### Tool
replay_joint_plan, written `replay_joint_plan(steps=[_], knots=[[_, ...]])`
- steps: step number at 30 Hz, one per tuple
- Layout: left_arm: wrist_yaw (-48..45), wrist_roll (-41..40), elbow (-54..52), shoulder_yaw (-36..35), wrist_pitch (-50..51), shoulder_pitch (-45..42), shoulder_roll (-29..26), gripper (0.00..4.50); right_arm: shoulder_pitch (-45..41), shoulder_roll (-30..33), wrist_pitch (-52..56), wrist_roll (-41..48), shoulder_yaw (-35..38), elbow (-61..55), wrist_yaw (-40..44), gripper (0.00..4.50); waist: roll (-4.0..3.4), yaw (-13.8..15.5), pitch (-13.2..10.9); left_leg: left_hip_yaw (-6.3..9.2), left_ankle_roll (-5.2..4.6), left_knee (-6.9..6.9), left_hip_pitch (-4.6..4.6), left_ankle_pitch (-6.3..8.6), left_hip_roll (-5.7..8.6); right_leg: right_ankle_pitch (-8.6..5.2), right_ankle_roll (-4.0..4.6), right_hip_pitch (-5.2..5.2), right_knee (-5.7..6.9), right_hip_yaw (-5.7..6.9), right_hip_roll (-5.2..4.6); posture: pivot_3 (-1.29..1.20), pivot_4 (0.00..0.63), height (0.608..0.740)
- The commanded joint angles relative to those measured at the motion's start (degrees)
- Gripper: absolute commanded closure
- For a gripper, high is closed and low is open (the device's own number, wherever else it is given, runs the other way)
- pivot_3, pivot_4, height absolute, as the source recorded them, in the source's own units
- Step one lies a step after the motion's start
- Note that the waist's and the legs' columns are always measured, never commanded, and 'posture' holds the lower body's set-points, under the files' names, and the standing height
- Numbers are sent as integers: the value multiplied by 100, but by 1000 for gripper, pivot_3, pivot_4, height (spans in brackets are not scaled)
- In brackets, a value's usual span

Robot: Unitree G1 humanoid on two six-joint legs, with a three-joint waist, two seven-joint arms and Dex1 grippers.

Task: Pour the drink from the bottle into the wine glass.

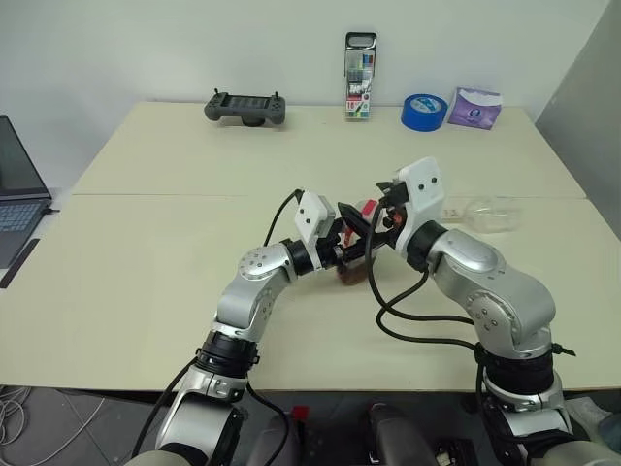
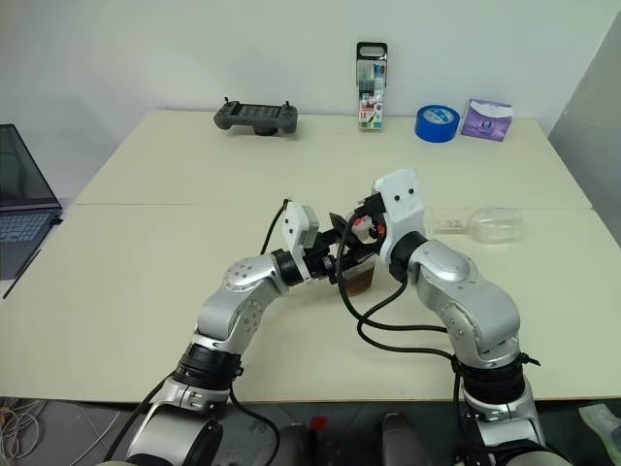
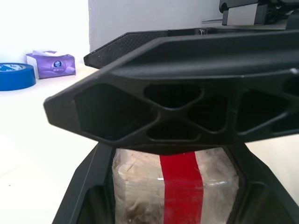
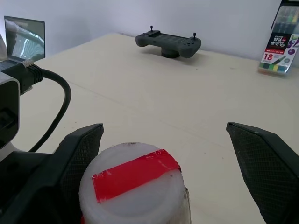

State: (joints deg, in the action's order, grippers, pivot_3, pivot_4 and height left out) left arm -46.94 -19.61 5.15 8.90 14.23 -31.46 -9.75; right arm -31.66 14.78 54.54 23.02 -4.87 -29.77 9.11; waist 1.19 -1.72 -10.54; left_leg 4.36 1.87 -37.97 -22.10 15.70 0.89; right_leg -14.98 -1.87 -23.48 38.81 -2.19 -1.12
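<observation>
Left eye view shows one bottle [image 1: 357, 264] mid-table, clamped in the left gripper [image 1: 351, 245], the right gripper [image 4: 163, 172] spread wide around its cap, one wine glass [image 1: 490, 213] lying rightward, and open tabletop [image 1: 146, 272] leftward.

- small clear plastic bottle with red-and-white label [image 2: 361, 277] at table centre, between both grippers
- clear stemmed wine glass [image 2: 493, 224] lies on its side, well to its right
- grey handheld controller [image 2: 256, 118], marker-pen case [image 2: 370, 85], blue tape roll [image 2: 438, 122] along far edge

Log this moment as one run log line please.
left gripper: shut on bottle | right gripper: jaws open around bottle cap | wine glass: lying on table | pour: not begun
</observation>
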Motion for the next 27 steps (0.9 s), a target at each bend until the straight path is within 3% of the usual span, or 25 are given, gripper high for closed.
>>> replay_joint_plan(steps=[1,27], knots=[[-52,-70,-220,-111,-196,4,-16,2348,119,244,102,-59,562,-247,-81,0,0,1,0,0,0,0,0,0,0,0,0,0,0,0,0,0,150,740],[-112,-103,-141,-81,-193,-77,-54,2348,562,1301,488,752,1539,-798,107,0,0,1,0,-1,-1,0,-1,0,4,0,-1,2,-4,0,0,0,150,740]])
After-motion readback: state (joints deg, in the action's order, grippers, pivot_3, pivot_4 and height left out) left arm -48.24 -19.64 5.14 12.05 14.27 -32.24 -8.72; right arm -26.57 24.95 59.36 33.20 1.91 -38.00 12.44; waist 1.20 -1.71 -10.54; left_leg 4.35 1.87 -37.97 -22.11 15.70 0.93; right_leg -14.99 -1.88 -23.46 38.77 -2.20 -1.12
